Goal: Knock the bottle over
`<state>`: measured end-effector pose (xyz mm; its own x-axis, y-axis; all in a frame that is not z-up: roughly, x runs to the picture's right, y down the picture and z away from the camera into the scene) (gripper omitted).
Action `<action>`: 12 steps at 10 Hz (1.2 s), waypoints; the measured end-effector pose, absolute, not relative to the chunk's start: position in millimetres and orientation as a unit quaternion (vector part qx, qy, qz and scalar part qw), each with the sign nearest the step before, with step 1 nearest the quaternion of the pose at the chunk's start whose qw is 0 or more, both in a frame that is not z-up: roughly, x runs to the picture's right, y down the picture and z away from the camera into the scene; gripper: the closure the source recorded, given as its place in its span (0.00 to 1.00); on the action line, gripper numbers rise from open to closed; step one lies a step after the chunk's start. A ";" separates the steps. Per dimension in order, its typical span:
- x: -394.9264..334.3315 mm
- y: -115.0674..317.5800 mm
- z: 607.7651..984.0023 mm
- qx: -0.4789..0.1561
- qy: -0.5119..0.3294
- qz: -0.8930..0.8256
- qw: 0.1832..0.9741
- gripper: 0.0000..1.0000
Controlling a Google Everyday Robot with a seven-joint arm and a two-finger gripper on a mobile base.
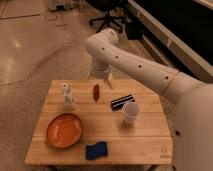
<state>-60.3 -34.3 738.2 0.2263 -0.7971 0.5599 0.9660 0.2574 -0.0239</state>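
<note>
The bottle (pixel 67 98) is small, whitish and translucent, with a narrow neck and a white cap. It stands upright on the left part of the wooden table (pixel 145 142). My gripper (pixel 101 80) hangs from the white arm over the table's far edge. It is to the right of the bottle and apart from it, high above a dark red oblong object (pixel 96 92).
A white paper cup (pixel 131 112) stands right of centre, with a black striped object (pixel 122 101) just behind it. An orange plate (pixel 65 130) lies front left and a blue sponge (pixel 96 150) at the front. An office chair stands on the floor behind.
</note>
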 end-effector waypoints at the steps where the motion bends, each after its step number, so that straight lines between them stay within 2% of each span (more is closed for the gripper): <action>1: -77.7 -35.5 740.9 -0.185 -0.235 -0.586 0.753 0.20; 6: -139.1 -41.3 746.8 -0.168 -0.259 -0.607 0.732 0.20; 12: -188.3 -21.2 767.4 -0.173 -0.268 -0.630 0.708 0.20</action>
<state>-188.3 -21.2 767.4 0.0628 -0.7999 0.5969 0.9849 0.1465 0.0926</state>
